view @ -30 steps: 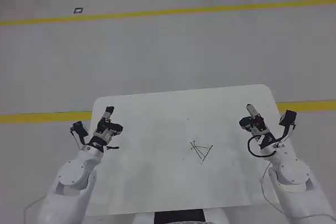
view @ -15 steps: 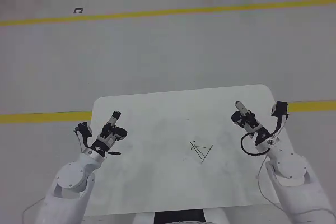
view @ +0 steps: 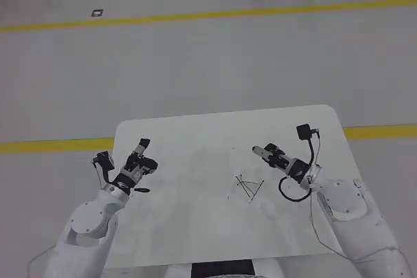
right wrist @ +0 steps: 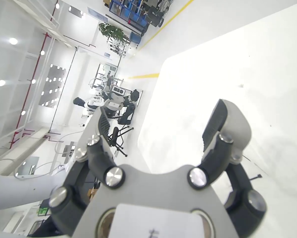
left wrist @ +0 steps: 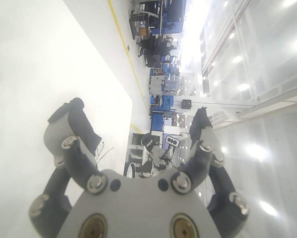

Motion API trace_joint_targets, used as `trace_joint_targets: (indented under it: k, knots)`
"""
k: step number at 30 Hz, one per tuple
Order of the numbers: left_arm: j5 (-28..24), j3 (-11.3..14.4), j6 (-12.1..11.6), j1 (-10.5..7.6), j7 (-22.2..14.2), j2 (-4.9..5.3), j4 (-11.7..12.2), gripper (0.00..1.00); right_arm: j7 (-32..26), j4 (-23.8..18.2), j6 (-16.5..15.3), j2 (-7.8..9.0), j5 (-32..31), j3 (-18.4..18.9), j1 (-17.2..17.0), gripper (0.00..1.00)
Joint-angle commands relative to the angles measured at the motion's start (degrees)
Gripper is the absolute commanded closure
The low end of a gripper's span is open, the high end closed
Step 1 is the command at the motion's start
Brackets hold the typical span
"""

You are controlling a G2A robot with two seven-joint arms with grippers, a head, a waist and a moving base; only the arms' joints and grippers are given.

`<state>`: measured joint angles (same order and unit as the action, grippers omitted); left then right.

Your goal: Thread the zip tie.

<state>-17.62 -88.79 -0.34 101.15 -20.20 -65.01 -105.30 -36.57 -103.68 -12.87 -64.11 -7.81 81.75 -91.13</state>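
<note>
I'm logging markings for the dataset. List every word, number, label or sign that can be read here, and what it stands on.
Nothing can be read clearly.
White label in the right wrist view: cut off at the edge, unreadable.
Green sign in the room behind: blurred.
Dark tag on the floor: too small.
Zip ties and table: no print visible.

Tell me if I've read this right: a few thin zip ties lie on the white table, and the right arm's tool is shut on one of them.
Not quite. The right tool is open and holds nothing, as the right wrist view shows. The rest holds: the thin zip ties do lie on the white table.
</note>
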Motion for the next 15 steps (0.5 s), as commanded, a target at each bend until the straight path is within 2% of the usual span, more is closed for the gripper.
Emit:
trace_joint_targets:
  k: [1,4,6,15]
  knots:
    - [0.0,0.0,0.0,0.0,0.0,0.0,0.0,0.0,0.0,0.0,0.0,0.0,-0.01,0.0,0.0,0.0]
    - [0.0,0.0,0.0,0.0,0.0,0.0,0.0,0.0,-0.42,-0.53,-0.46,0.03,-0.73,-0.22,0.28,0.0]
    - [0.0,0.0,0.0,0.0,0.0,0.0,0.0,0.0,-2.89,-0.95,-1.13,0.22,-2.8,-0.95,1.23,0.0]
    - [0.0,0.0,0.0,0.0,0.0,0.0,0.0,0.0,-21.49,-0.46,-2.66,1.31,-8.89,-5.21,6.86,0.0]
